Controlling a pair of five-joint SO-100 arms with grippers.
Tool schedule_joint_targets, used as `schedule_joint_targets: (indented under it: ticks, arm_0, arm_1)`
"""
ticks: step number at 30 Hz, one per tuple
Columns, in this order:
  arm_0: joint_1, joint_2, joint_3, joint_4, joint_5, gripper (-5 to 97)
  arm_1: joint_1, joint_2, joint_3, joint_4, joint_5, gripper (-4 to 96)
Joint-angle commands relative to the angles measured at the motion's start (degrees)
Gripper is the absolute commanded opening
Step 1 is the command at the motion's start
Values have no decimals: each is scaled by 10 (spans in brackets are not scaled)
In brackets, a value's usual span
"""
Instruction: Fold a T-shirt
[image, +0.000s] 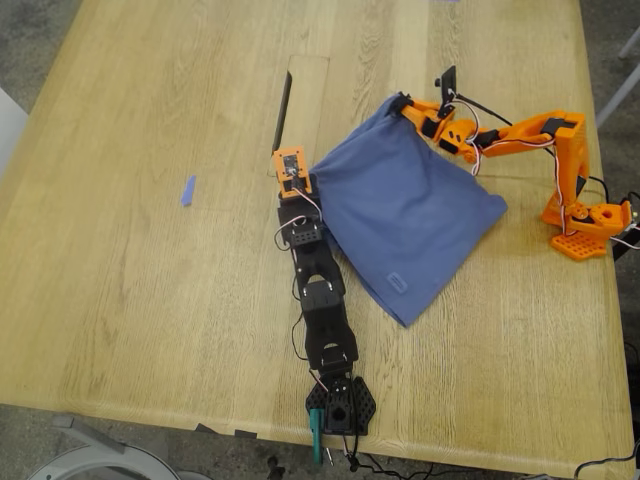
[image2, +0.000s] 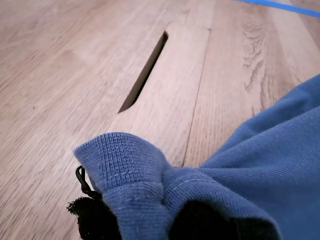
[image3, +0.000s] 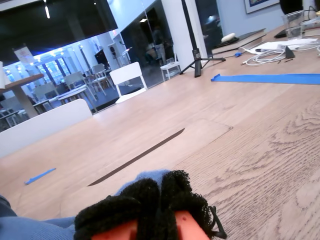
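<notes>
On the table (image: 150, 300), toward the exterior view's right, the T-shirt (image: 400, 210) lies bunched in a rough diamond, two corners lifted. The black arm reaches up from the exterior view's bottom edge, nearly straight, and my first gripper (image: 303, 170) is clamped on the corner beside the slot (image: 284, 110). The orange arm bends in from the exterior view's right, my second gripper (image: 405, 103) pinched closed on the far corner.
</notes>
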Motion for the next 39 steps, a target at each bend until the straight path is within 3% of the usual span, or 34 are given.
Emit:
schedule_joint_targets:
  ticks: [1, 11, 26, 39]
  arm_0:
    - [-52, 12, -81, -27, 5, -1]
    - [-72, 20, -123, 90, 0, 0]
    - [-56, 111, -207, 374, -8, 2]
    - [-19, 220, -208, 513, -25, -1]
  arm_1:
    - [20, 0, -58, 6, 1, -1]
    - [43, -9, -135, 71, 11, -1]
    - [33, 49, -258, 389, 16, -1]
    - [26, 108, -350, 634, 8, -1]
